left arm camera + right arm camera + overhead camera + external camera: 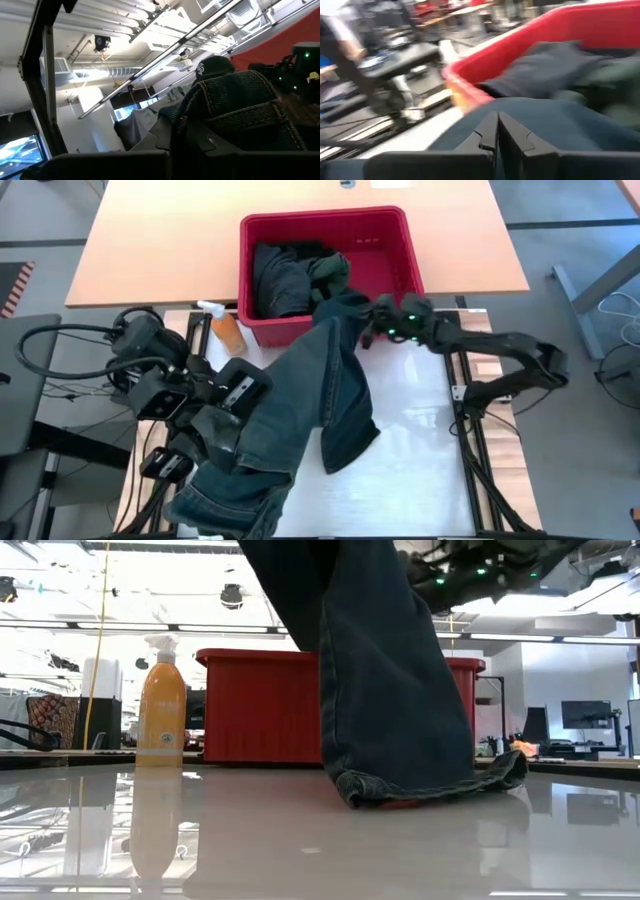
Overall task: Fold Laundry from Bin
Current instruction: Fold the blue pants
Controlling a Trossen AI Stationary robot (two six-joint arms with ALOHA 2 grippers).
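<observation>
Jeans (pixel 320 385) stretched between both grippers: left gripper (pixel 232 442) pinching waistband, right gripper (pixel 368 315) pinching leg by bin (pixel 412 250) rim; hem touching table (pixel 420 470), right half bare.

Matt blue denim jeans (pixel 330 385); ribbed red plastic bin (pixel 405 250); glossy pale surface (pixel 300 850); smooth orange plastic bottle (pixel 160 720).
</observation>
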